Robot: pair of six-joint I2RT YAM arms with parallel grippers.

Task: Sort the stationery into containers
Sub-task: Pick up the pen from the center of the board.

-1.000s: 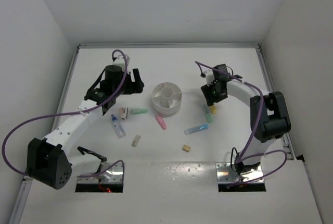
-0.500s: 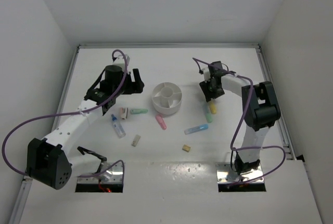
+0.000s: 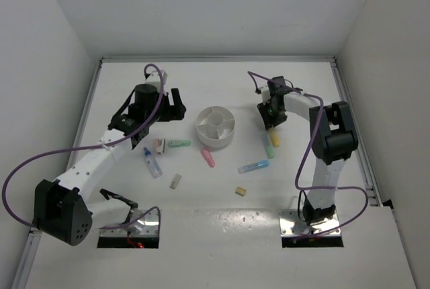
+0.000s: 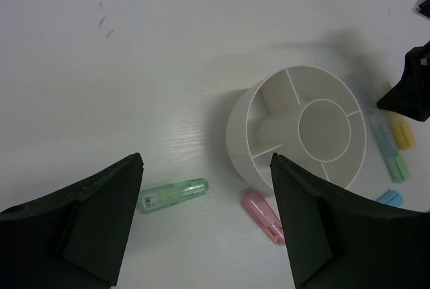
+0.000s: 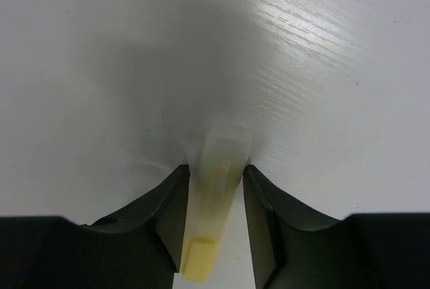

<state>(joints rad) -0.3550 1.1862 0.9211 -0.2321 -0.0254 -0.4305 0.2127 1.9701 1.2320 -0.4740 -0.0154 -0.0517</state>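
Note:
The white divided bowl stands mid-table; its rim also shows in the left wrist view. My right gripper is down to its right, with its jaws closed on both sides of a yellow marker that lies on the table. A green marker lies beside that one. My left gripper hangs open left of the bowl, above another green marker and a pink one. A blue marker and a clear blue-capped tube lie nearer the front.
Tan eraser blocks lie at the front, at the front right, and left of the green marker. White walls close in the table at the back and on both sides. The arm bases stand at the near edge.
My right gripper's jaws have narrowed onto the yellow marker, and its arm has folded in closer to the bowl. The left arm and the loose items have not moved.

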